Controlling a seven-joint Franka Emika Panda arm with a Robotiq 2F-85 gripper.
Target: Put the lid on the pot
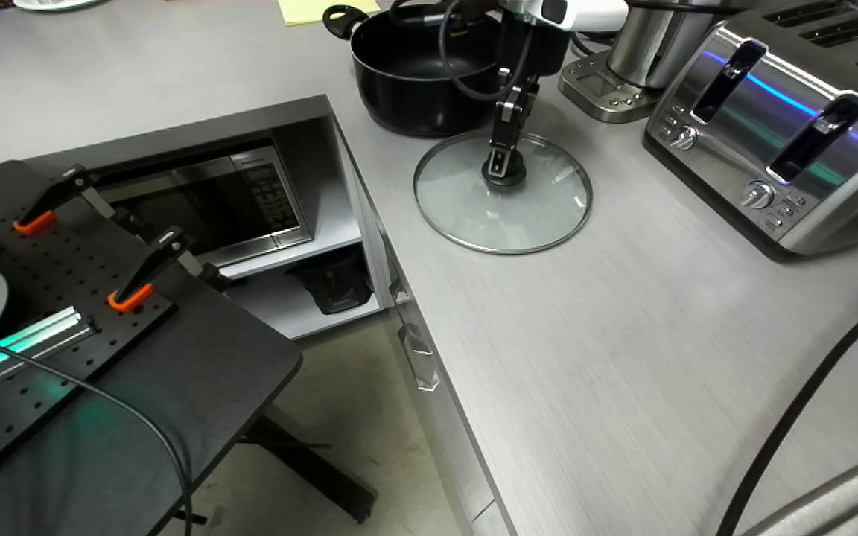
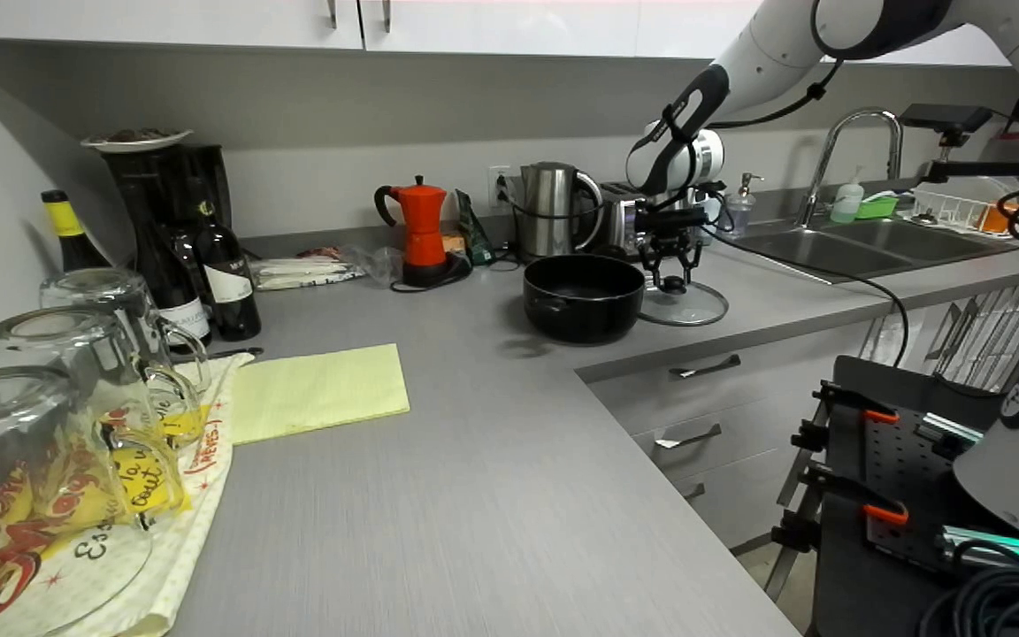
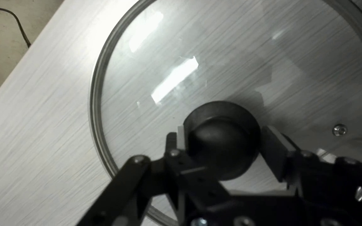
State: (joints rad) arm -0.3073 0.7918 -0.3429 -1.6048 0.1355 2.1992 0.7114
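Observation:
The clear glass lid (image 1: 466, 212) lies flat on the grey counter close against the black pot (image 1: 429, 104). The lid also shows in an exterior view (image 2: 697, 306) and fills much of the wrist view (image 3: 231, 47). The pot stands upright and uncovered, left of the lid in an exterior view (image 2: 584, 311). My gripper (image 1: 502, 164) points down over the lid. Its fingers flank the black knob and appear to touch it on both sides in the wrist view (image 3: 222, 138). It also shows over the knob in an exterior view (image 2: 672, 276). Part of the knob is hidden by a finger.
A steel toaster (image 1: 771, 149) stands right of the lid, with a steel kettle (image 2: 548, 212) behind the pot. A red moka pot (image 2: 423, 232) and yellow paper (image 2: 324, 389) are left of the pot. The counter's edge with drawers (image 2: 695, 411) runs close by.

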